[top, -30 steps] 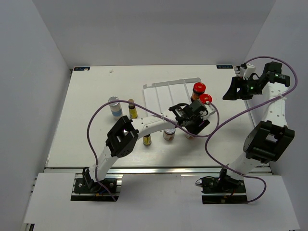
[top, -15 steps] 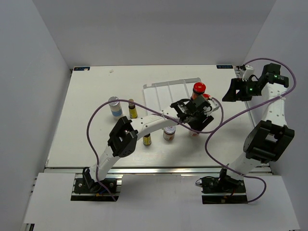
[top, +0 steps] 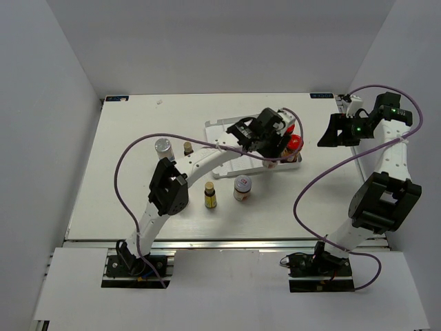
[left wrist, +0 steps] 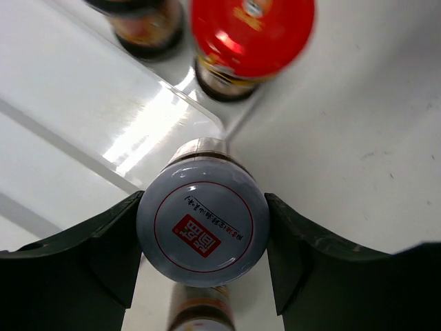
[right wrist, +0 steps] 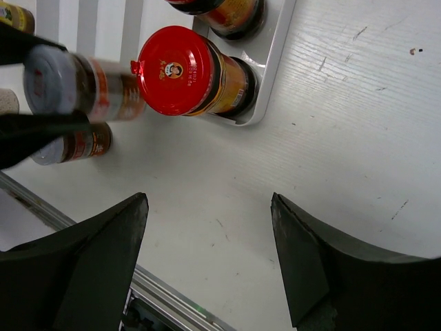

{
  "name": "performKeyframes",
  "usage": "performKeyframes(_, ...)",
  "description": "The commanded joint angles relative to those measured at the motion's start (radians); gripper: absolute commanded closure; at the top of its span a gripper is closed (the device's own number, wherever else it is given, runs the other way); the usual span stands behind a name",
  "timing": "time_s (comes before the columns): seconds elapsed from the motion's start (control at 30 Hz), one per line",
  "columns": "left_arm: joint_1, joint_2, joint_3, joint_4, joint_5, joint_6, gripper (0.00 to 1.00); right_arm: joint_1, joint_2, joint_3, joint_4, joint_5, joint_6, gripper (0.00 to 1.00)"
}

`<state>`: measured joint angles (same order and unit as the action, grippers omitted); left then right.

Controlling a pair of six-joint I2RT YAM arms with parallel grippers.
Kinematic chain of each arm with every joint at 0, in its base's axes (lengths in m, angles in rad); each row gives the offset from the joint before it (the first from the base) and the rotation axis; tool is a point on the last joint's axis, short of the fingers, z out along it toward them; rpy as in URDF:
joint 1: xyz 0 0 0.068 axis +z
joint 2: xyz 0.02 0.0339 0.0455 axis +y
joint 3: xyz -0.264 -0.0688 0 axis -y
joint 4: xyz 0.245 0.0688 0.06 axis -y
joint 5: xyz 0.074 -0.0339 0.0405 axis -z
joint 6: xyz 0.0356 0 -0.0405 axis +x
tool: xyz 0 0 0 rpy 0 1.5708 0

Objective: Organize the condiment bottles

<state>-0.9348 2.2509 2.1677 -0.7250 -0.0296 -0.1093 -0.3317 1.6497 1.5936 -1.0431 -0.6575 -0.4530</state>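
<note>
Up and away from the table's front goes the left arm, now out over the white tray [top: 220,131], with a silver-lidded jar [left wrist: 202,227] carried along. Watch the left gripper [left wrist: 203,231]: it pinches that jar from both sides, lid facing straight up at the wrist camera, long axis vertical, right at the tray's corner rim. Two red-capped bottles stand upright inside that corner, the nearer bottle [right wrist: 176,69] just beside the jar. On the bare table the second jar [top: 241,185] stays put near an amber bottle [top: 210,196]. Over on the table's right side hangs the right gripper [right wrist: 207,262], jaws spread wide.
</note>
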Motion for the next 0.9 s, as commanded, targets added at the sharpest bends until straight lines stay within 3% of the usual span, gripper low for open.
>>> performKeyframes(0.0, 0.051, -0.077, 0.098, 0.093, -0.006, -0.009, 1.0, -0.001, -0.033, -0.011, 0.02, -0.007, -0.01, 0.23)
performKeyframes(0.33, 0.162, 0.032, 0.118, 0.228, -0.086, 0.019, 1.0, -0.001, -0.025, -0.011, 0.015, -0.027, -0.013, 0.23)
performKeyframes(0.7, 0.168, 0.148, 0.152, 0.299, -0.078, 0.022, 1.0, -0.003, -0.037, -0.041, 0.014, -0.04, -0.021, 0.22)
performKeyframes(0.8, 0.168, 0.138, 0.135, 0.297, -0.075, 0.017, 0.66, -0.001, -0.044, -0.058, 0.015, -0.042, -0.024, 0.22)
performKeyframes(0.83, 0.168, 0.128, 0.13, 0.294, -0.066, 0.017, 0.41, -0.001, -0.045, -0.063, 0.015, -0.044, -0.026, 0.22)
performKeyframes(0.87, 0.168, 0.124, 0.127, 0.291, -0.063, 0.014, 0.34, -0.001, -0.047, -0.064, 0.015, -0.045, -0.026, 0.22)
